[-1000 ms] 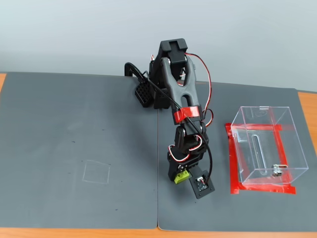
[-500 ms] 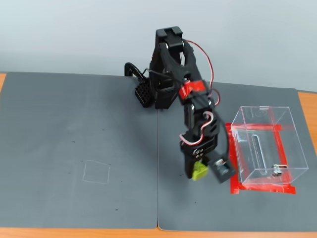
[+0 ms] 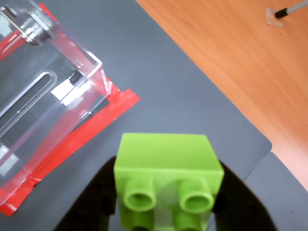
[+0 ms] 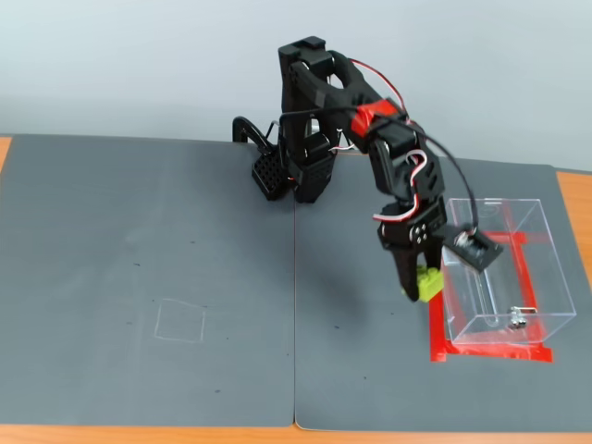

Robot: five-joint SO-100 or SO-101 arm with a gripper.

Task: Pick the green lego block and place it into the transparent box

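- End effector (image 4: 418, 289) was clamped on the block (image 4: 428, 282); wrist view showed the block (image 3: 166, 180) filling the space between both dark fingers, studs facing the camera.
- Block rode above the worktop (image 4: 139, 277), clear of the grey mat as far as the fixed view let me judge; exact clearance was hard to tell.
- Box (image 4: 504, 273) stood just beside the end effector, to its right in the fixed view, its near wall close to the block but seemingly not touching.
- In the wrist view the box (image 3: 45, 96) sat ahead and to the left of the end effector, with red tape (image 3: 91, 127) round its base and a metal latch (image 3: 33, 29) on one wall.
- Block was still outside the box and, by my reading, below its top rim.
- Step in hand, as judged: carrying the gripped block toward the box; pick looked done, placing not yet done.
- Next move would call for lifting above the rim, shifting over the opening, then parting the fingers.
- Risk: going sideways at this height would knock the block into the wall.
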